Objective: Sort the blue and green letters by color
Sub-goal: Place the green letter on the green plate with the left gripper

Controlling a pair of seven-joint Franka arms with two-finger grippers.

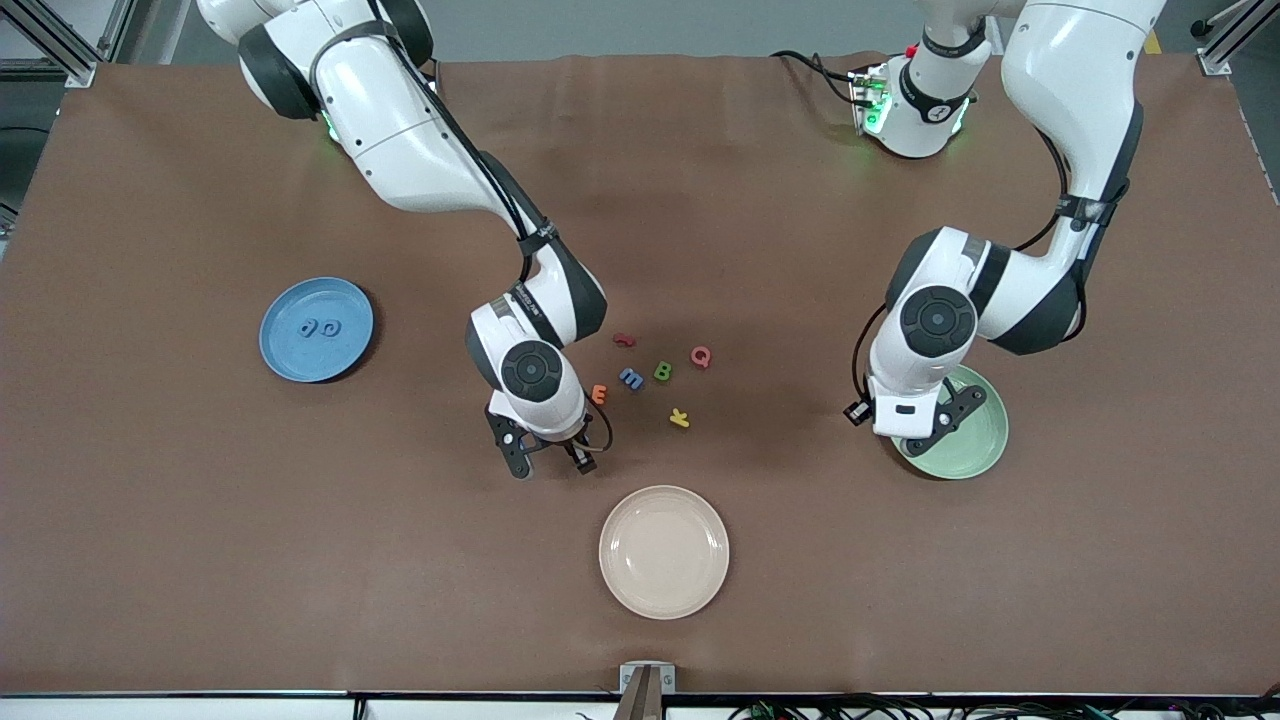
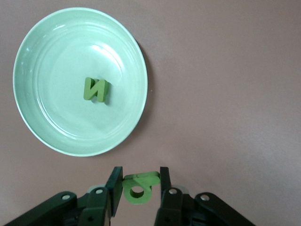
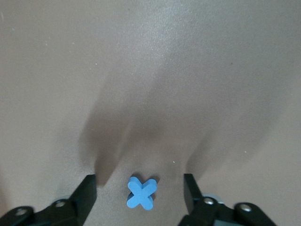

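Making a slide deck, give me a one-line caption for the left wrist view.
Left pincer shut on a green letter beside the green plate, where a green N lies.

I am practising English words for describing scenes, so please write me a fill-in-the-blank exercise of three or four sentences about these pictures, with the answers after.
1. The left claw is shut on a small ____ toy letter.
2. The green letter N lies in the round pale-green ____.
3. Between the open fingers of the right claw, a small blue letter X lies on the brown ____.
4. Two blue letters lie in the round ____ plate.

Answers: green; plate; table; blue
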